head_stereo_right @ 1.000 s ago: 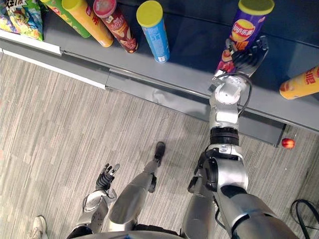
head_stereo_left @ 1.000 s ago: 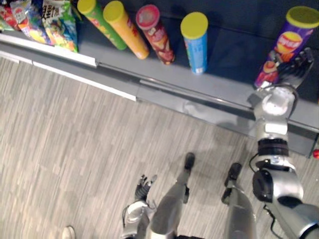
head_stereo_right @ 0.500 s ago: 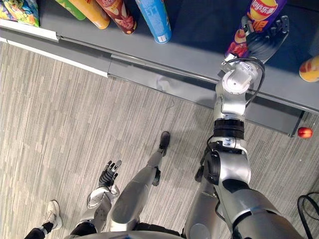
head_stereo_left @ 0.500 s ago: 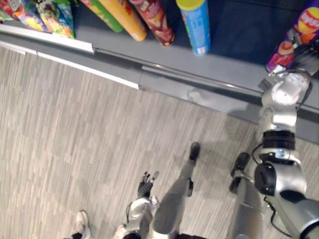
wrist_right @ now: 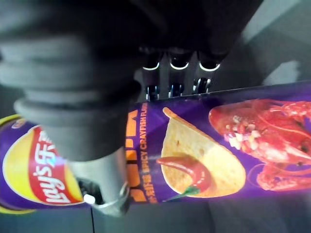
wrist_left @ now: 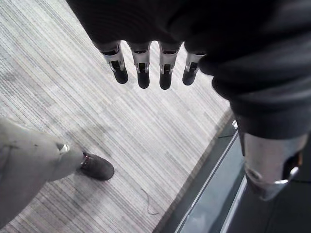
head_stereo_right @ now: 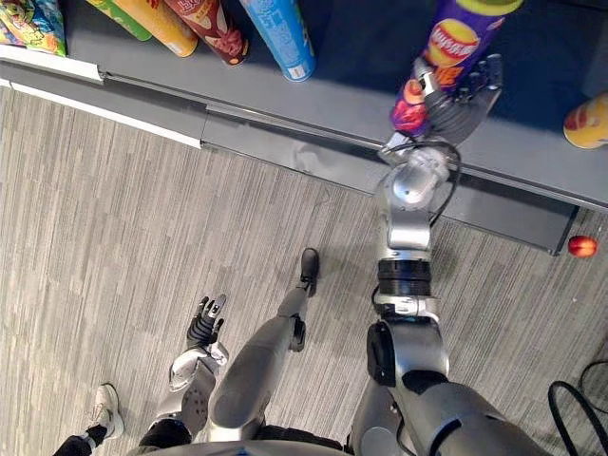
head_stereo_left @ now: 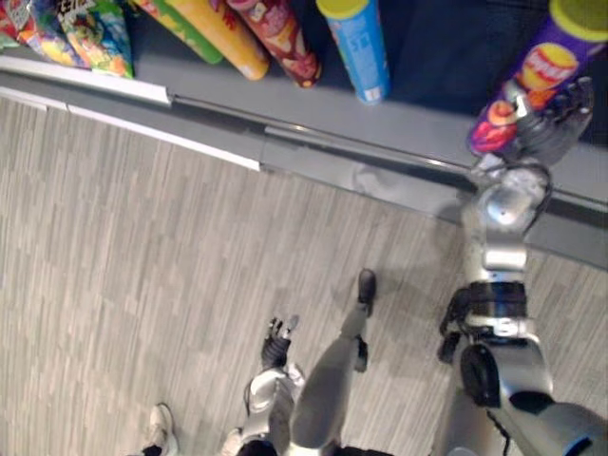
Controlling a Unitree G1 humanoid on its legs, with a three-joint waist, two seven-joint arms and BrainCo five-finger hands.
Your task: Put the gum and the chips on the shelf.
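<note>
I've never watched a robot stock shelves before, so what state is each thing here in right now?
purple chips can: upright on the shelf, gripped by the right hand.
right hand: shut round the purple chips can.
left hand: open, empty, hanging low.
blue can: upright on the shelf, untouched.

Right arm: I see it stretched up toward 1 o'clock, wrist bent at the top.
Right hand [head_stereo_right: 464,99]: fingers and thumb curled round the purple can [head_stereo_right: 452,40].
Left arm: hanging low at 7 o'clock.
Left hand [head_stereo_right: 203,328]: fingers [wrist_left: 143,77] straight, holding nothing.
</note>
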